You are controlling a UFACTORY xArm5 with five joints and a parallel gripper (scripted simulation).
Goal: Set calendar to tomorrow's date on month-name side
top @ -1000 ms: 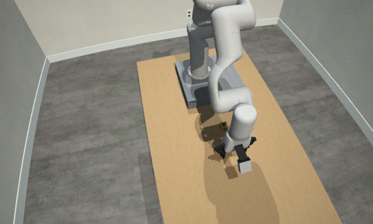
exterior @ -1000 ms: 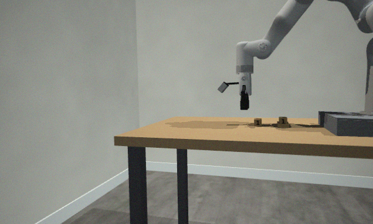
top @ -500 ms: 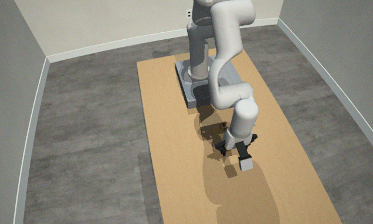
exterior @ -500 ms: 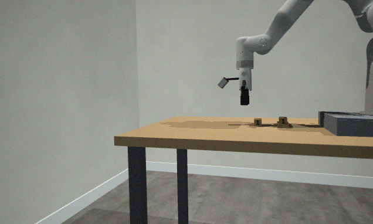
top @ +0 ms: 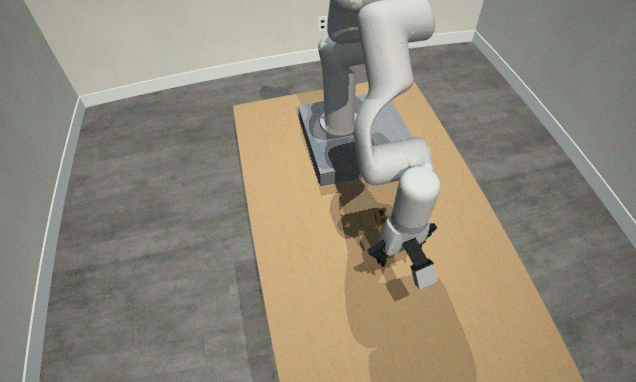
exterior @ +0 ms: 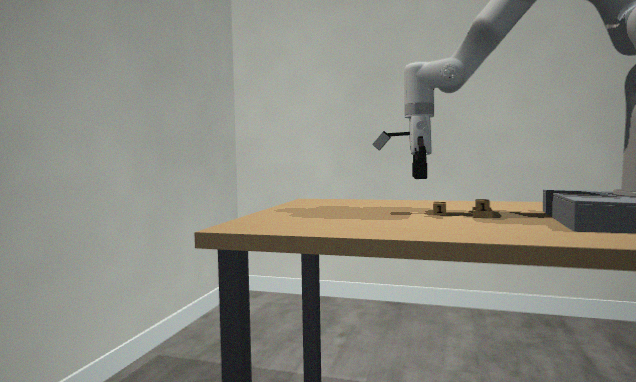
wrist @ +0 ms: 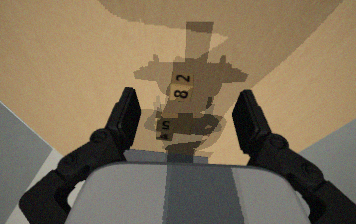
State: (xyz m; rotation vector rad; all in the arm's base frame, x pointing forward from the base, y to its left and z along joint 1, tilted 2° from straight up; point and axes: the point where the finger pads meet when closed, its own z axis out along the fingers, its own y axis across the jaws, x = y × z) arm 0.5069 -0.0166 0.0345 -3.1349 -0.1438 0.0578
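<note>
My gripper (top: 407, 245) (exterior: 420, 176) (wrist: 186, 100) is open and empty, high above the table. One wooden cube (exterior: 439, 208) (wrist: 181, 93) stands on the table outside the tray, nearly below the fingers. It shows an 8 on top and a 2 beside it in the wrist view, and a 1 in the exterior view. The other cube (top: 381, 215) (exterior: 482, 205) (wrist: 165, 125) stands in the small tray (exterior: 482, 215), nearer the robot's base. It shows a 5 and a second, unclear digit in the wrist view, and a 1 in the exterior view. The month's name is not readable.
The grey base plate (top: 325, 176) (exterior: 600, 216) of the arm lies on the wooden table (top: 295, 284) (exterior: 300, 229), beyond the tray. The arm's shadow covers both cubes and the tray. The wrist camera (top: 425, 275) (exterior: 381, 140) juts out from the gripper.
</note>
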